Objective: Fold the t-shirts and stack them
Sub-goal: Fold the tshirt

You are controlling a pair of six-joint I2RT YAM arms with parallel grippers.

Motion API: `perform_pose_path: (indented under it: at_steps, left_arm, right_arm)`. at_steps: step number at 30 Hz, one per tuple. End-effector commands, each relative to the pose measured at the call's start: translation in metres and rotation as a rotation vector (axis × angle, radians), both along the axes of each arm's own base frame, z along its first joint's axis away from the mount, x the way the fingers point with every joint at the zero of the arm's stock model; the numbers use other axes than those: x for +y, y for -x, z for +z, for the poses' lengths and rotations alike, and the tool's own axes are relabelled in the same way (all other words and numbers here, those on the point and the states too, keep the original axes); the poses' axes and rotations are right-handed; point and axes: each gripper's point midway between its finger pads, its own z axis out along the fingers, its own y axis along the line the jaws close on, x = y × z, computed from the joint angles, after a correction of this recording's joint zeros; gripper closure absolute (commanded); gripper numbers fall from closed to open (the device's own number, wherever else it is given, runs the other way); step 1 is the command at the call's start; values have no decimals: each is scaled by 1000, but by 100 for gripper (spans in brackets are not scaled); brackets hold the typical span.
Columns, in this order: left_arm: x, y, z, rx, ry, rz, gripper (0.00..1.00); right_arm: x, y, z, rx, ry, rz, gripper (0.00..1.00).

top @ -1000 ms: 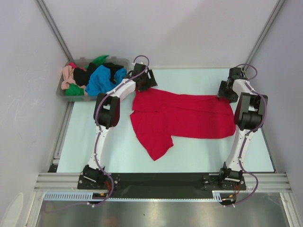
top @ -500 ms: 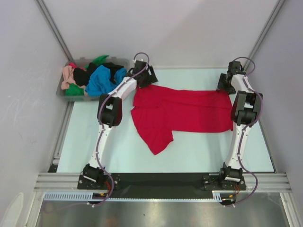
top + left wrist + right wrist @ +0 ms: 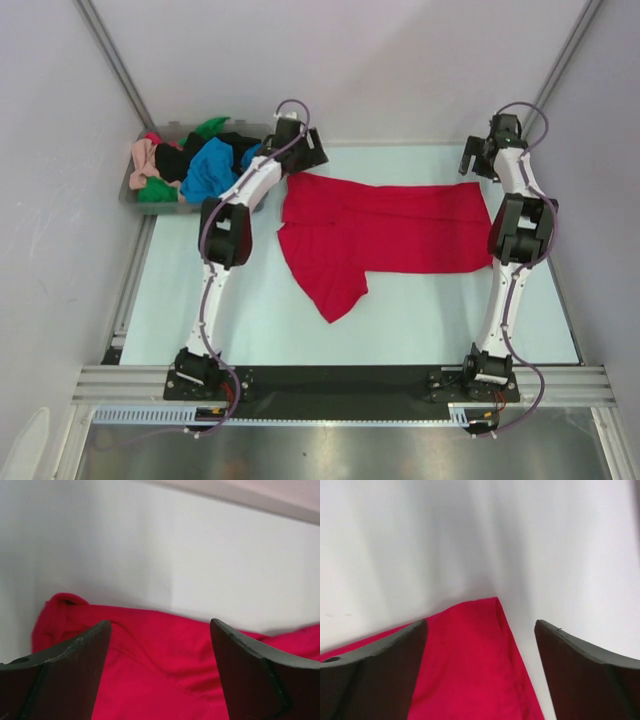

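The large red t-shirt lies spread flat across the far half of the table, one sleeve hanging toward the near side at the left. My left gripper is open and empty just past the shirt's far left corner; the red cloth fills the space below its fingers. My right gripper is open and empty above the shirt's far right corner. More t-shirts in blue, green, black and peach-pink lie heaped in the bin.
A clear grey plastic bin stands at the far left corner, beside the left arm. Grey walls close in the table at the back and both sides. A metal rail runs along the near edge.
Both grippers have lifted off the red shirt's far corners and drawn back toward the rear wall. The shirt now lies flatter and straighter along its far edge.
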Motion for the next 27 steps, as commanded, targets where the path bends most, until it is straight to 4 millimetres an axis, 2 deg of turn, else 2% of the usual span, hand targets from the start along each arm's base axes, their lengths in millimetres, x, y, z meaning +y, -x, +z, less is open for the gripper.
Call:
perform_pose_path:
  at_steps: [1,2,3,4,5,6,7,8,9,10,11,12,13,14,15,16,17,18,19,20,22,23,25,26,27]
  left_arm:
    - [6,2,198,-375,38,-81,13]
    - [6,10,214,-392,48,-93,13]
    - [1,27,244,-425,76,-134,12]
    - [-1,39,258,-438,91,-159,13]
    - [-8,52,247,-399,93,-188,13]
    - [-8,76,276,-430,108,-207,13]
    - [-8,90,275,-413,108,-213,13]
    - [-14,109,242,-331,94,-230,13]
    - [-14,127,242,-318,94,-231,13]
    - [-6,152,265,-347,111,-199,13]
    - [-1,175,224,-252,92,-180,12]
    - [-1,193,217,-237,110,-165,12]
    - [9,219,240,-263,187,-98,12]
    - [18,241,191,-160,185,-55,12]
    - [18,257,183,-143,215,-27,12]
    - [30,275,199,-173,279,60,12]
    - [38,293,159,-106,251,107,12]
    - [33,312,149,-83,258,108,12]
    - [34,324,140,-40,315,168,12]
    - [41,342,120,-6,326,198,13]
    - [28,365,101,74,390,229,15]
    - [22,381,79,132,378,220,15]
    - [12,395,60,220,410,257,16]
    - [4,409,48,270,398,241,16]
    - [1,414,35,323,392,277,17]
  right_arm:
    - [0,0,171,-317,87,-11,0]
    - [4,7,174,-335,99,-22,0]
    - [6,16,178,-351,88,-37,0]
    - [10,28,221,-459,59,-68,1]
    - [14,43,197,-414,16,-72,0]
    - [17,52,200,-427,-13,-77,0]
    - [24,67,228,-499,-53,-88,0]
    - [29,83,197,-436,-86,-83,0]
    - [31,94,197,-443,-99,-93,0]
    - [31,104,191,-449,-108,-113,0]
    - [34,122,212,-515,-135,-141,0]
    - [30,145,169,-449,-167,-187,0]
    - [28,153,168,-489,-203,-211,0]
    - [35,170,179,-530,-287,-222,0]
    - [22,192,143,-463,-306,-303,0]
    - [17,206,133,-448,-321,-361,0]
    - [11,220,120,-425,-323,-408,0]
    - [8,231,116,-419,-326,-444,0]
    - [4,248,92,-356,-325,-485,0]
    - [-2,256,85,-335,-295,-517,0]
    - [-8,270,63,-275,-280,-544,0]
    - [-9,272,56,-254,-281,-552,0]
    - [-14,277,38,-220,-312,-590,2]
    - [-15,279,33,-212,-322,-607,3]
    - [-16,278,29,-211,-330,-624,3]
